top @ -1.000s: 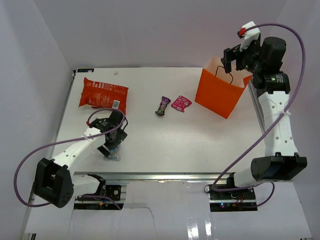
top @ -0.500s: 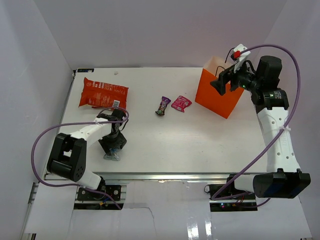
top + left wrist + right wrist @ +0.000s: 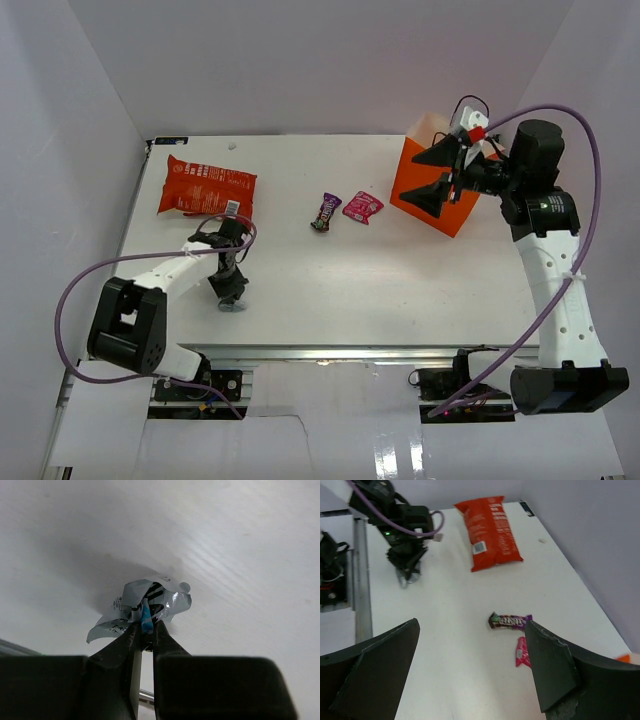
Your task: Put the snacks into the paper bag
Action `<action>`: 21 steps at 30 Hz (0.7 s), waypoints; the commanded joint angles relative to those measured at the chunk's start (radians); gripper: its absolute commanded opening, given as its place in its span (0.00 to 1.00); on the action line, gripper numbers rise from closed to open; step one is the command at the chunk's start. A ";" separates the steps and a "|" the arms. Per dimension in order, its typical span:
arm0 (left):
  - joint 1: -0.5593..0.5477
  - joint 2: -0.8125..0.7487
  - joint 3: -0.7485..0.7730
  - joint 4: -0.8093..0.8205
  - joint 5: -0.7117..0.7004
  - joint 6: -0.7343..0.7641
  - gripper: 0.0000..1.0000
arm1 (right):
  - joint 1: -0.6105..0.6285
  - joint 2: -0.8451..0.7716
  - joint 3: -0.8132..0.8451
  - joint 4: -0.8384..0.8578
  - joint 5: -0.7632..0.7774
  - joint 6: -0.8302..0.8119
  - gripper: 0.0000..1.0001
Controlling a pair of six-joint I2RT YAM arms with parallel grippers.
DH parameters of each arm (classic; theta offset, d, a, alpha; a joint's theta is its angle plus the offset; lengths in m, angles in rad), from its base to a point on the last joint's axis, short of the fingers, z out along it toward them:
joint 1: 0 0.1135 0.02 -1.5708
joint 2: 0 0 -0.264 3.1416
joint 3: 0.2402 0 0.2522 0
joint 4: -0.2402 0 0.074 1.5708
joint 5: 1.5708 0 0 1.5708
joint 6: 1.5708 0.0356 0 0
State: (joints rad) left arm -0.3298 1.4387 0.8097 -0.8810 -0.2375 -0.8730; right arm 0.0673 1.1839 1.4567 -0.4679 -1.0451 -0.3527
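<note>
Right now we are pinching the silver-blue wrapper (image 3: 150,600) with our left claw (image 3: 230,288), down at the near left side of the bench (image 3: 400,280). The two fingers are squeezing together on the crinkly wrapper, and a little blue bit is poking out between them. Our right claw (image 3: 437,175) is hanging up high, right by the orange paper bag (image 3: 455,220) at the far right. Its fingers are standing wide apart and are holding nothing. The paper bag is standing up on the bench. The big red-orange chip bag (image 3: 207,187) is lying flat at the far left. The purple wrapper (image 3: 326,211) and the pink wrapper (image 3: 362,207) are lying side by side, between the chip bag and the paper bag.
</note>
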 commanded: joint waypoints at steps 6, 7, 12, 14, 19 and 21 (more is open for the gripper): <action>0.000 -0.244 -0.032 0.429 0.549 0.238 0.04 | 0.371 0.063 -0.062 -0.297 -0.041 -0.431 0.91; -0.002 -0.277 -0.047 0.482 0.635 0.247 0.06 | 0.399 0.068 -0.103 -0.320 -0.033 -0.489 0.91; -0.008 -0.304 -0.179 0.960 1.136 0.189 0.07 | 0.532 0.098 -0.197 -0.350 0.083 -0.807 0.91; -0.024 -0.291 -0.208 1.014 1.227 0.175 0.08 | 0.542 0.109 -0.216 -0.391 0.092 -0.984 0.92; -0.074 -0.247 -0.187 1.011 1.325 0.187 0.10 | 0.568 0.161 -0.234 -0.379 0.143 -1.285 0.90; -0.095 -0.228 -0.179 1.007 1.343 0.186 0.10 | 0.611 0.192 -0.222 -0.364 0.183 -1.305 0.91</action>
State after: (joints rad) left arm -0.4034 1.2030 0.6083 0.0551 0.9680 -0.6930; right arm 0.6323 1.3457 1.2209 -0.8364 -0.9073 -1.4612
